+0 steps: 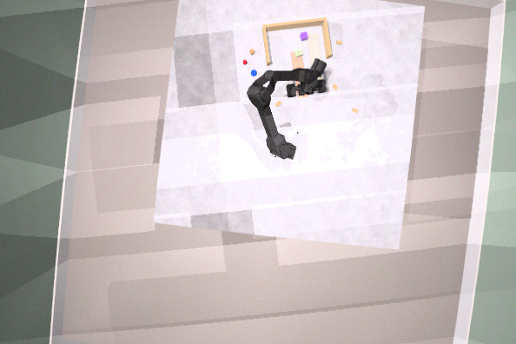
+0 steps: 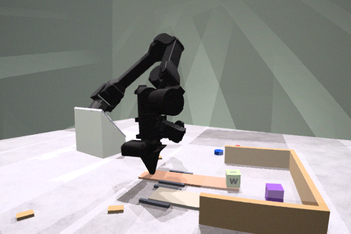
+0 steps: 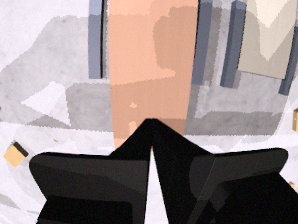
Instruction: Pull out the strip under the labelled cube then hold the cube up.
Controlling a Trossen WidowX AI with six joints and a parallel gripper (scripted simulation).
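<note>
The pale green cube (image 1: 298,52) (image 2: 233,179) marked W rests on the far end of the orange strip (image 1: 297,61) (image 2: 204,180) (image 3: 150,45). The strip lies flat between dark rails, its near end sticking out past them. My gripper (image 2: 152,173) (image 3: 150,124) is shut with nothing between its fingers; its tips point down at the top of the strip's near end and look to touch it. A cream strip (image 1: 314,45) (image 2: 180,196) (image 3: 262,55) lies beside it. The purple cube (image 1: 304,36) (image 2: 274,192) stands apart, beyond the W cube.
A three-sided wooden wall (image 1: 295,24) (image 2: 260,215) surrounds the cubes, open toward the arm. Dark rails (image 2: 153,202) (image 3: 95,40) flank the strips. A blue disc (image 1: 254,73) (image 2: 218,152), a red piece (image 1: 245,62) and several small tan blocks (image 2: 115,209) lie outside it.
</note>
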